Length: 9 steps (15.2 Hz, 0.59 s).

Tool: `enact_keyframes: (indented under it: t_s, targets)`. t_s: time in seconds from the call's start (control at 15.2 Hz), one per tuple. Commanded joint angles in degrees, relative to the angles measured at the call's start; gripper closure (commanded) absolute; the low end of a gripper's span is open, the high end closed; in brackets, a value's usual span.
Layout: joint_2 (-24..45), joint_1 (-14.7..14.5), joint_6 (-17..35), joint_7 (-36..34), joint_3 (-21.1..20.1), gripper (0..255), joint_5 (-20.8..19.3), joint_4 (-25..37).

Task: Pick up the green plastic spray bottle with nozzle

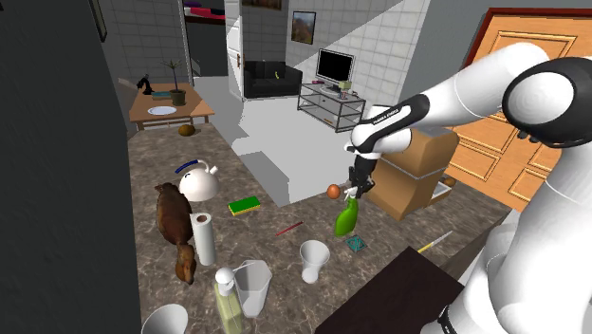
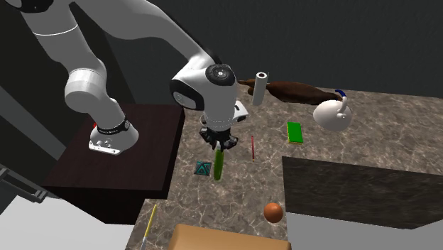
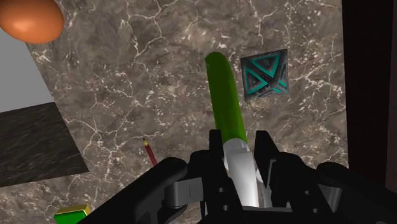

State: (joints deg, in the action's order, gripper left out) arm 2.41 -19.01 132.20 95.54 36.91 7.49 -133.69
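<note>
The green spray bottle (image 1: 344,217) (image 2: 219,164) stands base-down under my gripper (image 1: 357,189) (image 2: 217,145), on the marble counter (image 1: 275,256). In the wrist view the green body (image 3: 224,95) reaches away from the hand, and its white nozzle end (image 3: 243,173) sits between the two black fingers. The gripper (image 3: 240,159) is shut on that white neck, clasping it from both sides.
Near the bottle are a teal patterned square (image 1: 355,244) (image 2: 203,168) (image 3: 264,74), an orange ball (image 1: 333,191) (image 2: 273,212) (image 3: 32,19) and a red pencil (image 1: 289,229) (image 3: 151,153). A cardboard box (image 1: 417,171) stands behind the gripper. Further off are a white cup (image 1: 314,259), a paper roll (image 1: 204,237) and a teapot (image 1: 197,182).
</note>
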Motion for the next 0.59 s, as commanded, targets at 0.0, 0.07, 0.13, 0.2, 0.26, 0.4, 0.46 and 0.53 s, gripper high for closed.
enact_keyframes:
  t_s: [0.0,0.07,0.13,0.2,0.26,0.4,0.46,0.53]
  targets:
    - [-1.4,-0.1,-1.4,-1.0,0.1,255,-1.3,0.3]
    - [-2.0,-0.1,-2.1,-1.5,0.1,255,-1.9,0.6]
    - [-2.7,-0.1,-2.8,-1.9,0.1,255,-2.4,0.8]
    - [-3.3,-0.1,-3.6,-2.3,0.1,255,-2.9,1.1]
    - [-3.9,-0.1,-4.3,-2.7,0.1,255,-3.4,1.4]
    - [-5.0,-0.1,-5.8,-3.5,0.0,255,-4.4,2.0]
    - [-5.1,-0.1,-5.9,-3.6,0.0,255,-4.4,2.1]
    - [-5.1,-0.1,-5.9,-3.6,0.0,255,-4.4,2.1]
